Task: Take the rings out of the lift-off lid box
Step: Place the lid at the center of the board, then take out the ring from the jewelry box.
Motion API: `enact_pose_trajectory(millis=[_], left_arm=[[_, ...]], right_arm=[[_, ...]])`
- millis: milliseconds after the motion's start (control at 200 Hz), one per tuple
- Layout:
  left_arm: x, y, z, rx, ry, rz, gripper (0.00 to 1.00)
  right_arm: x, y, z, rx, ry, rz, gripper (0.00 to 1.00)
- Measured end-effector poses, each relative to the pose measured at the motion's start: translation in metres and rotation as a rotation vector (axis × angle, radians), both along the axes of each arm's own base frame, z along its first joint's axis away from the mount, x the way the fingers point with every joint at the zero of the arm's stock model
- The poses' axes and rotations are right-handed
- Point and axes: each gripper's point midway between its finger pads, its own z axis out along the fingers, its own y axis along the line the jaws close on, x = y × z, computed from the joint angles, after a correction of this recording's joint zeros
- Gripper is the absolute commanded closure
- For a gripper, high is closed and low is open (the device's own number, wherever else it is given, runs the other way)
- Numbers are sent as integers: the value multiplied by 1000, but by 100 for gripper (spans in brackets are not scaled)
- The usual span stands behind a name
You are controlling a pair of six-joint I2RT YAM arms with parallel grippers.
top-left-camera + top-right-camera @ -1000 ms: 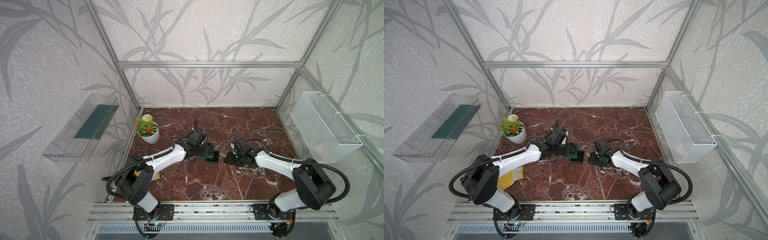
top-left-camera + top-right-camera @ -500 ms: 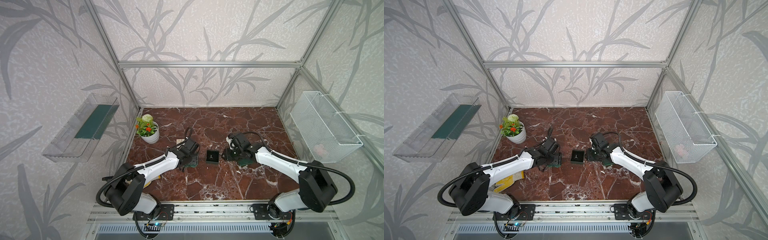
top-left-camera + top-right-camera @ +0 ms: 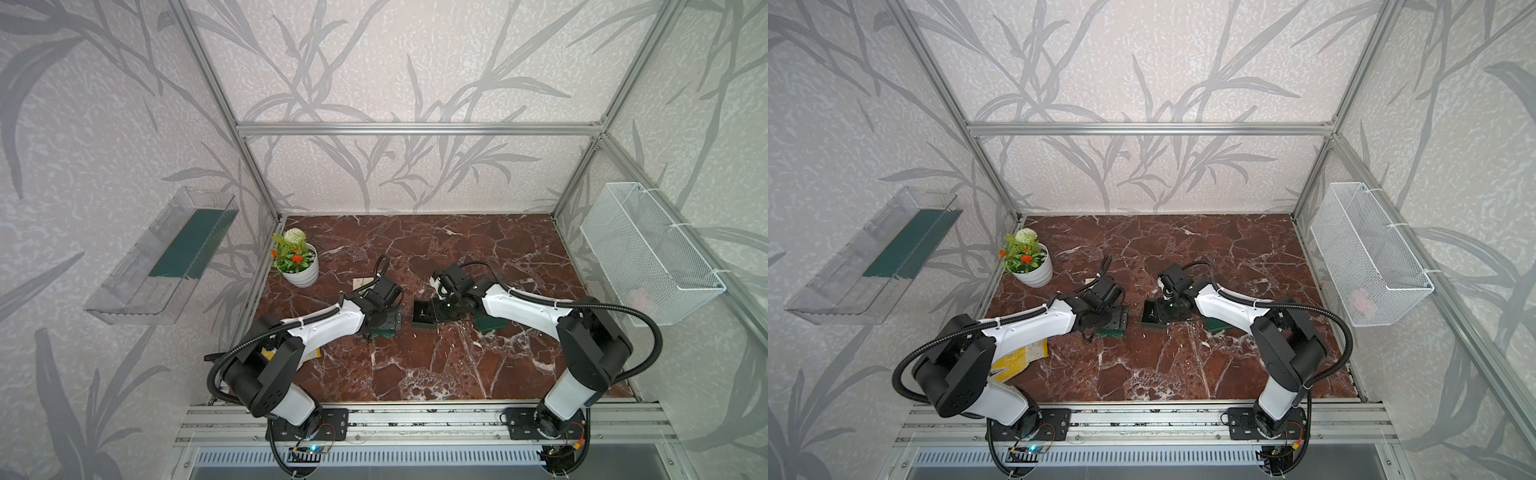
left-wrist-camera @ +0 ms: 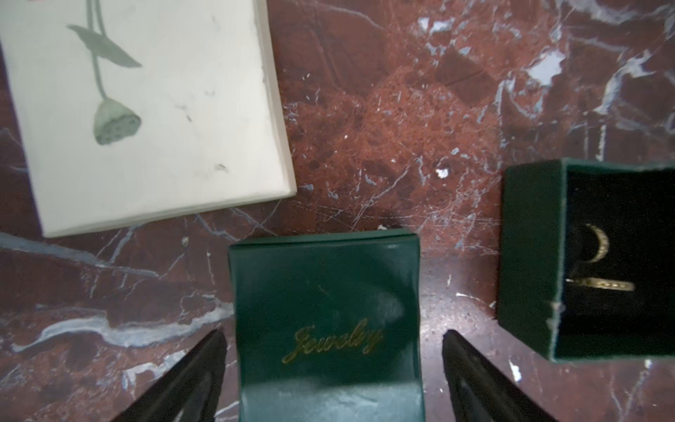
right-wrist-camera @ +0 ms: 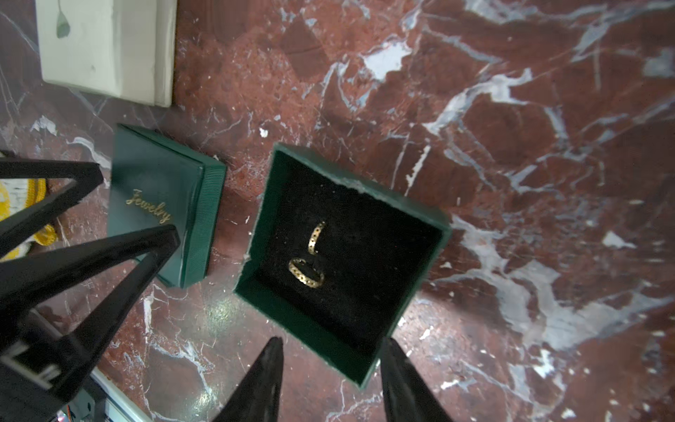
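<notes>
Red marble table (image 3: 415, 365), leaf-print walls (image 3: 395, 62), wire basket (image 3: 648, 249), left gripper (image 4: 333, 330) wide astride lid (image 4: 325, 288), right gripper (image 5: 330, 341) half-spread at box (image 5: 263, 234), rings (image 5: 307, 272) inside.

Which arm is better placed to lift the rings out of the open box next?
Right, probably. The right pincer hovers at a corner of the open box, and its wrist view shows both rings just ahead of the fingertips. The left pincer stands open astride the lid, beside the box.

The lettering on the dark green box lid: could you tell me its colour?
Gold cursive lettering; the left wrist view shows it best.
</notes>
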Motion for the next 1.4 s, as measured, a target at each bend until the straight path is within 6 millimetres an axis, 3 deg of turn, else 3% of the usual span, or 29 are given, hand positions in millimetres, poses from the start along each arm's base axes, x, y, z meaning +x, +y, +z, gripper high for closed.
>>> enact_pose_trajectory(millis=[55,245,390,1015,1400], left_arm=[[1,0,7,-8,-19,-5,1],[6,-1,33,-30,-89,-19,1],[7,0,39,-37,-105,-18,1],[6,-1,35,-39,-92,-12,1],[6,-1,27,-27,-72,-13,1]], right_arm=[[0,5,-1,-4,-3,17,55],[4,13,-12,-41,-11,43,58],[9,10,-20,-81,-20,41,59],[17,17,-23,-169,-80,94,68],[17,19,-26,-176,-71,100,81]])
